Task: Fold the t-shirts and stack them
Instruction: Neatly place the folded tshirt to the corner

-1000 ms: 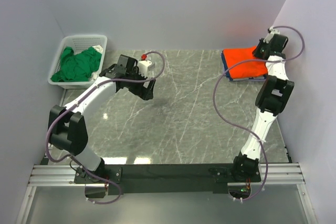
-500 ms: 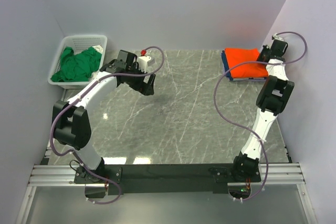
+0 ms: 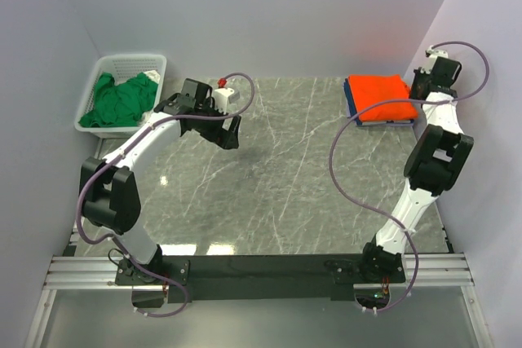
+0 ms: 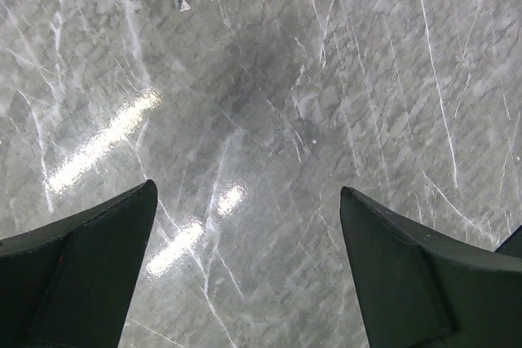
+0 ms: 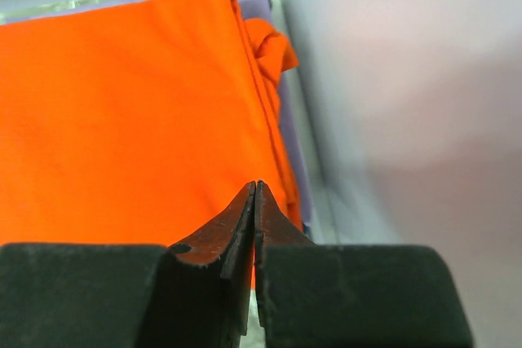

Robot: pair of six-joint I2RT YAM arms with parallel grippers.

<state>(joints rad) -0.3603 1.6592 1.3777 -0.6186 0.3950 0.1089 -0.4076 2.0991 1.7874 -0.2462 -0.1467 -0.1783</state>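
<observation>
- Spanning the whole floor of the cell, the grey veined bench [image 3: 285, 177] carries a folded pile at its far right corner. Its middle shows only bright glare spots.
- Reaching from the near left, the left arm [image 3: 139, 148] bends toward the far left part of the bench. The right arm [image 3: 424, 169] stretches up along the right wall.
- Sitting at the far left corner against the wall, the white lattice basket [image 3: 122, 63] holds the green t-shirt [image 3: 122, 99], which lies crumpled and unfolded inside it.
- Lying folded flat at the far right, the orange t-shirt [image 3: 377, 89] tops the pile. In the right wrist view [image 5: 122, 103] its cloth is smooth, with a small bunched fold at the right edge.
- Showing only as a thin dark blue rim under the orange one, the navy t-shirt [image 3: 383, 122] lies in the middle of the pile.
- Hanging above bare bench just right of the basket, the left end effector [image 3: 228, 132] has its fingers [image 4: 98, 266] spread wide and holds nothing.
- Poised at the pile's right edge beside the wall, the right end effector [image 5: 254, 189] has its jaws pressed together with no cloth seen between them. Whether its tips touch the orange shirt I cannot tell.
</observation>
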